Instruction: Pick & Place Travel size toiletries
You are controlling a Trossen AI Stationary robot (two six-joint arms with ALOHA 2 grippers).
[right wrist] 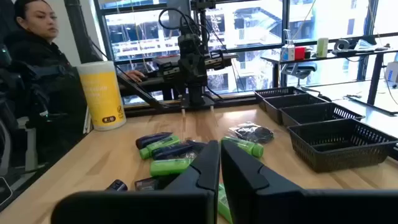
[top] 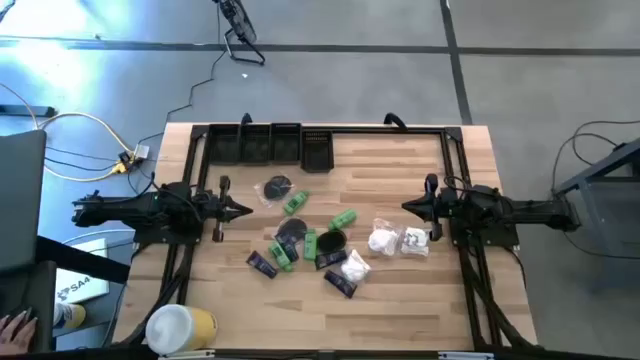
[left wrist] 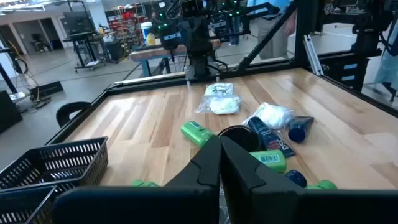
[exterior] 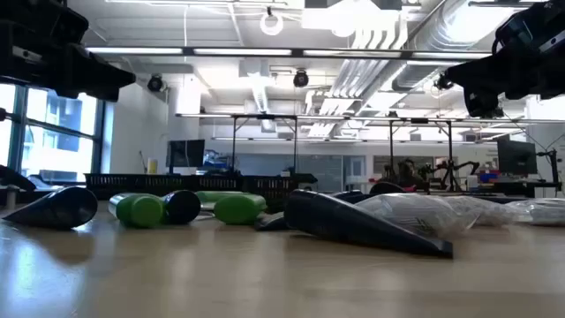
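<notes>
Judging by layout, nothing was placed yet: toiletries lay heaped between left gripper and right gripper, both pinched together, empty; baskets beyond looked empty.

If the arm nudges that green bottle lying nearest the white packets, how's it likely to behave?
The green bottle lies on its side and looks cylindrical, so it would probably roll on the smooth wooden table. Being small, it seems light and likely to skid. A black disc just beside it might stop it.
</notes>
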